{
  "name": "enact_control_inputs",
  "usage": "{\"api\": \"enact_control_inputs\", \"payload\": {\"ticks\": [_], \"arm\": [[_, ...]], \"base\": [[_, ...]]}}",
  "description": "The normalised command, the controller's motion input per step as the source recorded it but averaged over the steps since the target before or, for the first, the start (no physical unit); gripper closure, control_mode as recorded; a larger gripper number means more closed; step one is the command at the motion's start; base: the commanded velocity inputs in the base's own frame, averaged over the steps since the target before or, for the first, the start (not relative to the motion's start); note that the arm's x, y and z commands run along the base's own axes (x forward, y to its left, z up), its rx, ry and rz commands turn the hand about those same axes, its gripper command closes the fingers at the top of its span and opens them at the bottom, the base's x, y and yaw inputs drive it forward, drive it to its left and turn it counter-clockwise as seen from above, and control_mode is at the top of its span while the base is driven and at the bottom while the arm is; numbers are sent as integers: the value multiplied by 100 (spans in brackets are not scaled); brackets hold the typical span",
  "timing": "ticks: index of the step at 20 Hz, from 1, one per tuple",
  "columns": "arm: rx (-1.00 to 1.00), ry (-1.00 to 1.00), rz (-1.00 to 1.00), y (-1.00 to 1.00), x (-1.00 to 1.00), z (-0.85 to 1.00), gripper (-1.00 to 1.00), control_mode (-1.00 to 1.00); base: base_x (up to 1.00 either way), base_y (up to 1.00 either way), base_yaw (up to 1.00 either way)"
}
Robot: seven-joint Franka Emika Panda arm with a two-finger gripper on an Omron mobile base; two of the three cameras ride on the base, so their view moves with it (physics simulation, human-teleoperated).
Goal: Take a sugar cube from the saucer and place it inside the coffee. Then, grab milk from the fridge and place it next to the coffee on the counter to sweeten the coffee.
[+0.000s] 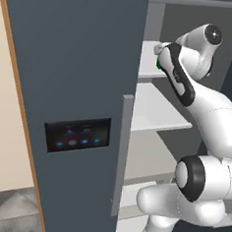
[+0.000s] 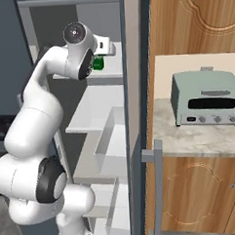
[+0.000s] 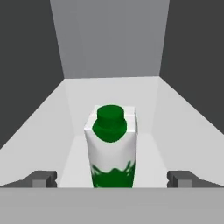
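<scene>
The milk [image 3: 111,148], a white carton with a green cap and green lower band, stands upright on a white shelf inside the open fridge [image 1: 83,61]. My gripper [image 3: 112,179] is open, with one fingertip on each side of the carton and a wide gap to it on both sides. From the base, the arm reaches up onto the upper shelf, and a bit of the milk's green [image 2: 98,64] shows past the hand. The counter [image 2: 198,134] lies to the right of the fridge. The sugar cube, saucer and coffee are out of view.
The shut fridge door with its black display panel [image 1: 78,134] and long silver handle [image 1: 122,153] stands left of the arm. White shelves [image 1: 158,111] and a drawer [image 2: 113,144] sit below the hand. A grey-green toaster oven [image 2: 206,99] stands on the counter.
</scene>
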Motion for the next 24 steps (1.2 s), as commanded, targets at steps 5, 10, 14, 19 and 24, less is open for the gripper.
{"api": "enact_control_inputs", "payload": {"ticks": [5, 10, 14, 19, 24], "arm": [[1, 0, 1, 0, 32, -11, -100, -100], [2, 0, 1, 0, 29, -3, -100, -100], [2, 0, 1, 0, 29, 0, -100, -100], [1, 0, 1, 0, 27, -1, -100, -100], [0, 0, 1, -2, 6, -1, 100, -100]], "base": [[0, 0, 0], [0, 0, 0], [0, 0, 0], [0, 0, 0], [0, 0, 0]]}}
